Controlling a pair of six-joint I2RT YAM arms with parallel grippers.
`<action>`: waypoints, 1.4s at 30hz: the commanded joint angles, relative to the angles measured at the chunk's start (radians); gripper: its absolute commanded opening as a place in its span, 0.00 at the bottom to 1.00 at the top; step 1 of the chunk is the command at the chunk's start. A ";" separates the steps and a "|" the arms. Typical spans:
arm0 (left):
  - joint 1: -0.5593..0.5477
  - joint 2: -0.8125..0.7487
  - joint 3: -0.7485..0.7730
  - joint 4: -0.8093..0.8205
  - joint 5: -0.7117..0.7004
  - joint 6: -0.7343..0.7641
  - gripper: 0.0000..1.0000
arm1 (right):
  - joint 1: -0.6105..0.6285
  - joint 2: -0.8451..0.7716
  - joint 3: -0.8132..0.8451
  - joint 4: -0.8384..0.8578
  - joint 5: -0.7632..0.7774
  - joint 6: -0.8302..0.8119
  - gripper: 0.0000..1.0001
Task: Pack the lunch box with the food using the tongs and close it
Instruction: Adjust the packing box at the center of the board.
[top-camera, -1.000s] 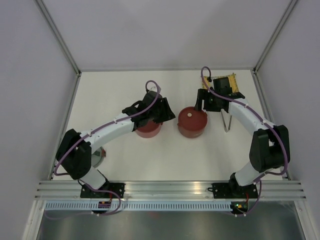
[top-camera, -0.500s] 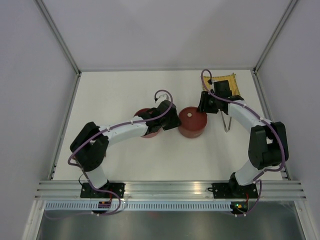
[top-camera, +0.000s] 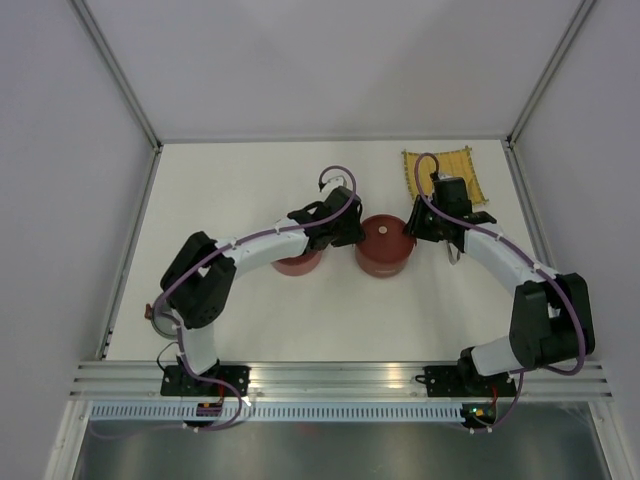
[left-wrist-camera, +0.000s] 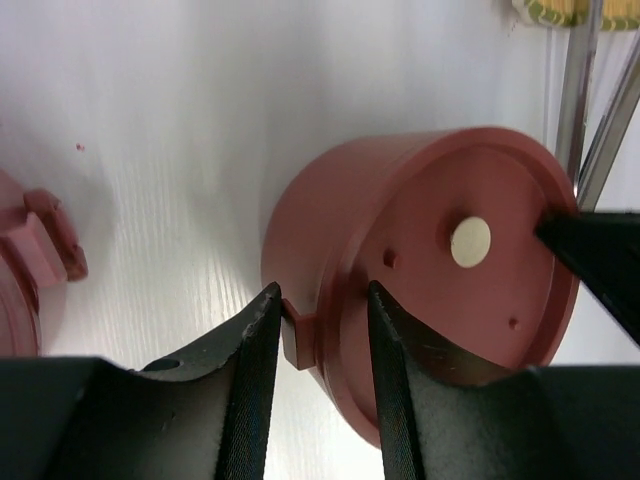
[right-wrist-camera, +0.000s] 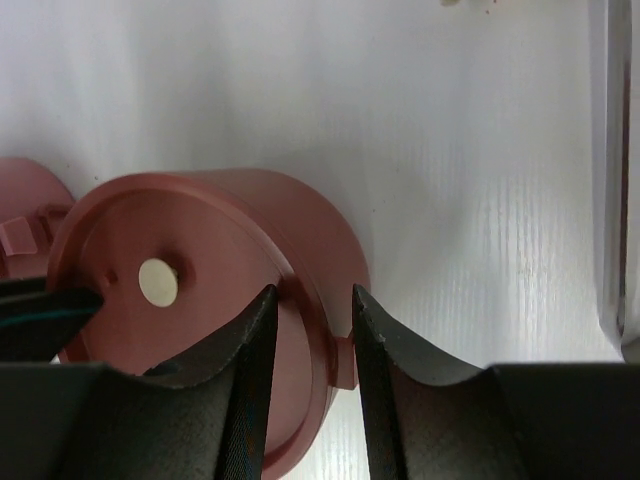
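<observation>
The lunch box (top-camera: 385, 250) is a dark-red round bowl with its flat lid on and a pale knob in the centre, standing mid-table. My left gripper (top-camera: 352, 232) is at its left side. In the left wrist view the left gripper (left-wrist-camera: 322, 295) is closing on the box (left-wrist-camera: 330, 200), across its rim and side tab. My right gripper (top-camera: 415, 228) is at the opposite side, and the right wrist view shows it (right-wrist-camera: 313, 295) part open over the box's (right-wrist-camera: 200, 230) rim and tab. A second red bowl (top-camera: 298, 262) lies partly under my left arm. The silver tongs (top-camera: 455, 250) lie right of the box. No food shows.
A yellow woven mat (top-camera: 440, 172) lies at the back right. A round object (top-camera: 160, 318) sits half hidden behind my left arm's shoulder at the left edge. White walls enclose the table on three sides, and an aluminium rail (top-camera: 340, 378) runs along the near edge.
My left gripper swung right from the second bowl to the lidded box. My right gripper came down from the mat to the box's right side. Both jaws narrowed onto its rim.
</observation>
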 joint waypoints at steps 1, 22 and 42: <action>0.010 0.052 0.075 0.026 0.025 0.060 0.42 | 0.049 -0.036 -0.047 -0.129 0.025 0.067 0.41; 0.035 -0.024 0.069 0.003 0.102 0.212 0.35 | 0.058 0.060 0.072 -0.099 0.014 0.047 0.37; 0.036 -0.149 -0.099 -0.027 0.024 0.144 0.32 | 0.152 0.175 0.104 -0.080 0.035 0.051 0.26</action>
